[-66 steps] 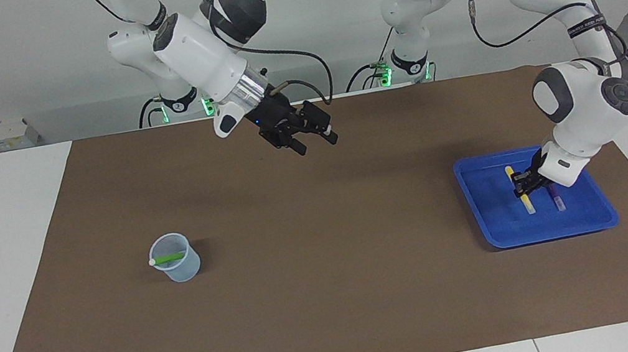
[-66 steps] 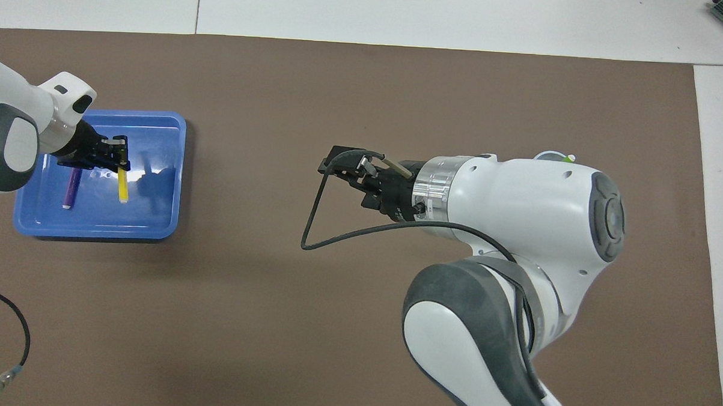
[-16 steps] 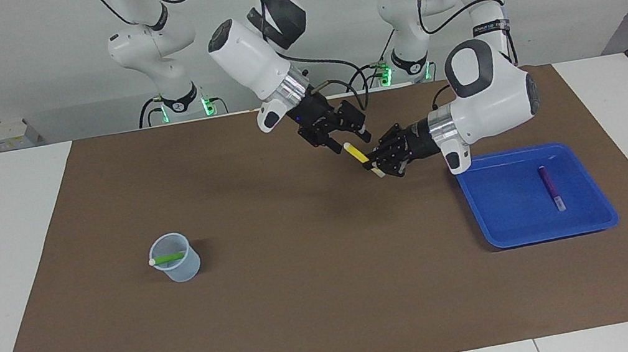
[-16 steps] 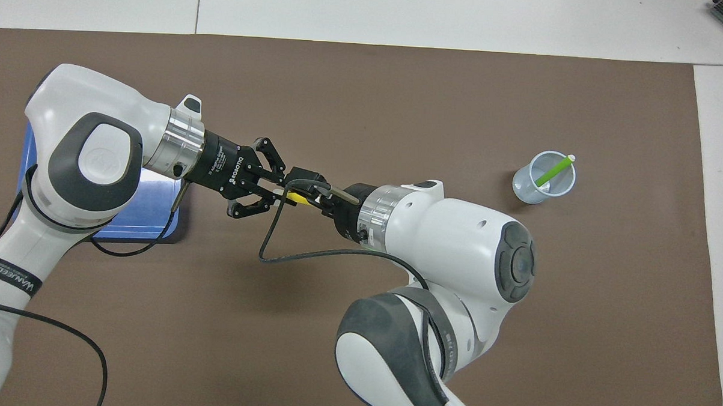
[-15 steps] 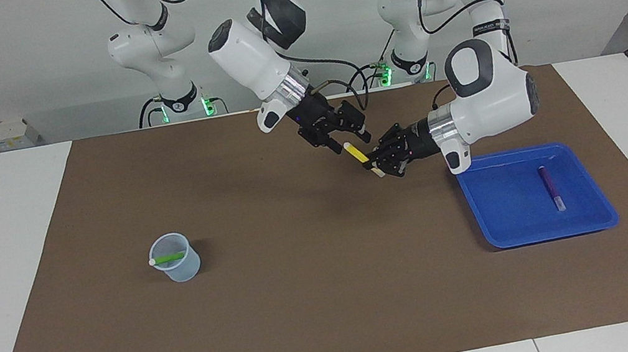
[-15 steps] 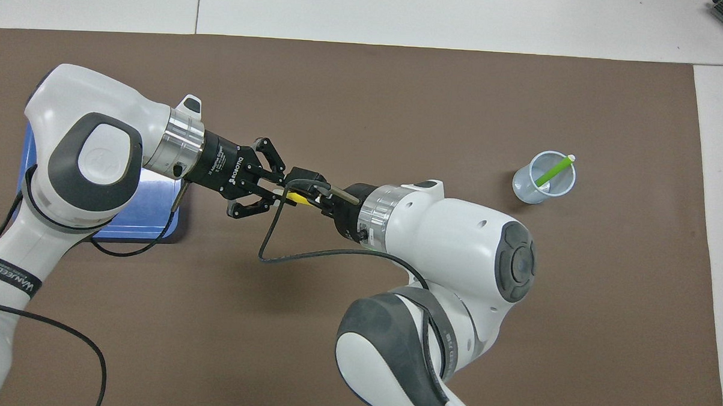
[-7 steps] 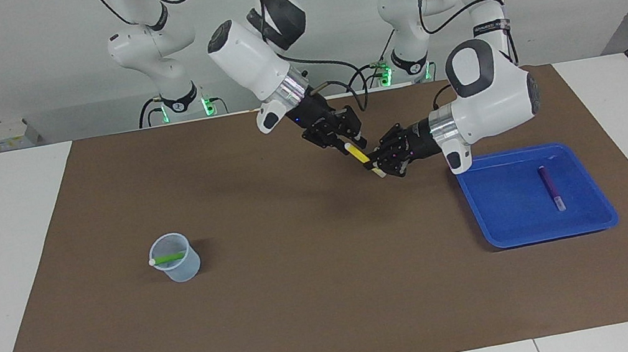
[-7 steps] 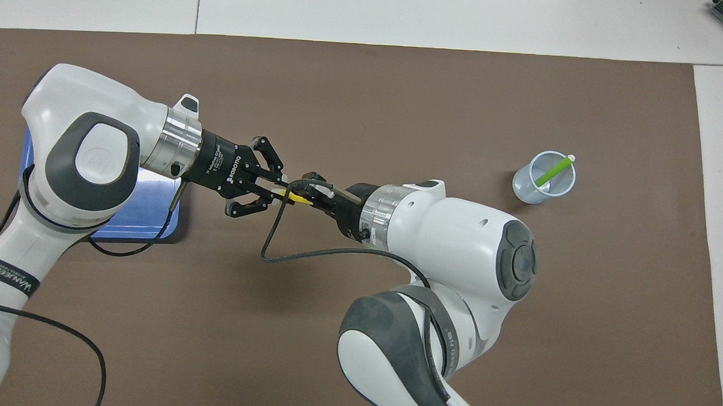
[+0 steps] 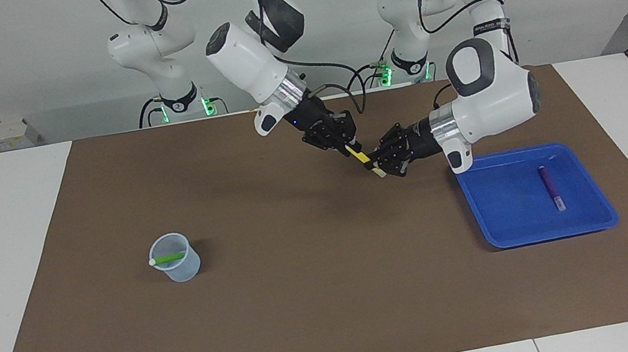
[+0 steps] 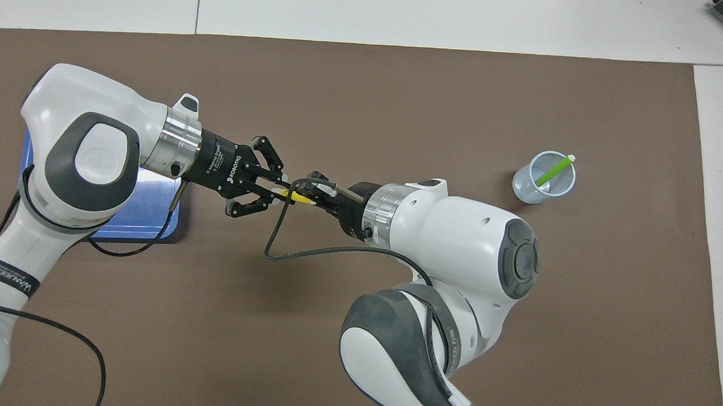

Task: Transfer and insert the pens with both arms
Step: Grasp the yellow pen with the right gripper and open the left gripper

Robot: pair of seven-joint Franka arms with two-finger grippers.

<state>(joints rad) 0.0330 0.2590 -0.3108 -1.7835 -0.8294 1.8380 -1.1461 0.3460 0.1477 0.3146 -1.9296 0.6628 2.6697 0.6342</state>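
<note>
Yellow pen (image 9: 360,155) aloft; green pen (image 9: 168,259) in cup; purple pen (image 9: 549,186) in tray.

A white table (image 9: 0,263) carries a broad brown mat (image 9: 321,301). Two things sit directly on the mat: a pale translucent cup (image 9: 180,267) toward the right arm's end, and a blue tray (image 9: 511,226) toward the left arm's end, well apart from each other.
</note>
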